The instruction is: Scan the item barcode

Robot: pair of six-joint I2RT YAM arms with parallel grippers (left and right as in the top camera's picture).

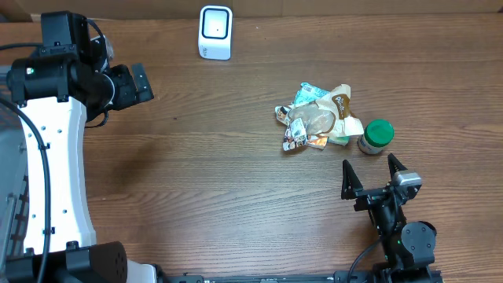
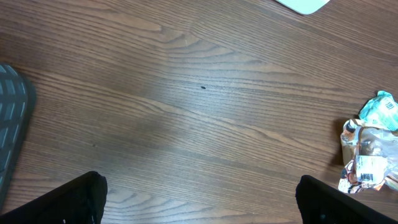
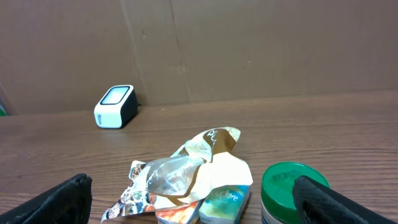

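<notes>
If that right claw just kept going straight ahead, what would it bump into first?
Probably the green-lidded jar, just ahead of the open right gripper; the crumpled snack packets beside it are almost as close.

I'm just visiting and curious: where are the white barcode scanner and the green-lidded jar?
white barcode scanner (image 1: 215, 30): overhead view, middle of its front window.
green-lidded jar (image 1: 380, 131): overhead view, centre of its green lid.

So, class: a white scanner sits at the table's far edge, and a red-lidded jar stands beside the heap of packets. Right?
Not quite. The overhead view shows the jar has a green lid, not red. The white scanner does sit at the far edge, with the jar beside the heap of packets.
</notes>
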